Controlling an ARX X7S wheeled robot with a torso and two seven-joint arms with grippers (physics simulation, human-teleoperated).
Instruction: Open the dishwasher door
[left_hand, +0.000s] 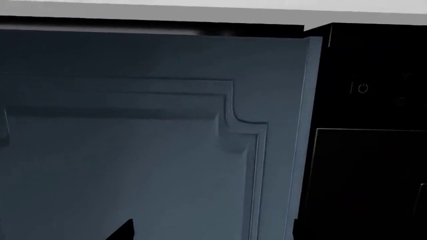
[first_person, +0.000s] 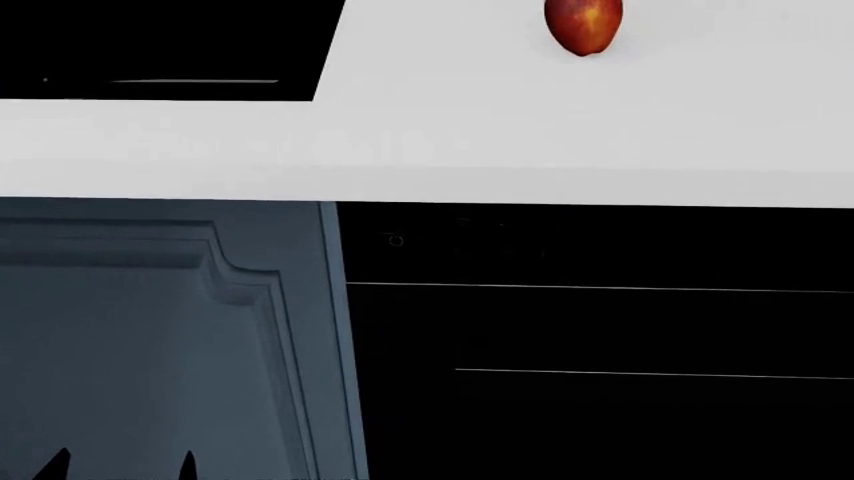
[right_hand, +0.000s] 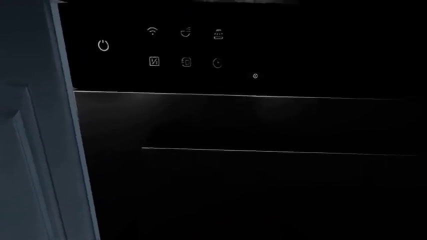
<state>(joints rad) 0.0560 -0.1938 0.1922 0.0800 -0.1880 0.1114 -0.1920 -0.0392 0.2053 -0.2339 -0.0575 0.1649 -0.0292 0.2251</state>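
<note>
The dishwasher door fills the head view from 3 to 5 o'clock, a shut glossy black panel below the white countertop. A thin silver handle line crosses it, and its control strip carries faint icons. Just beside it, at 8 o'clock, stands the blue-grey cabinet door. An apple lies at 1 o'clock, a black cooktop at 10. Two dark fingertips peek in at 7 o'clock; whether either claw is open I cannot tell.
</note>
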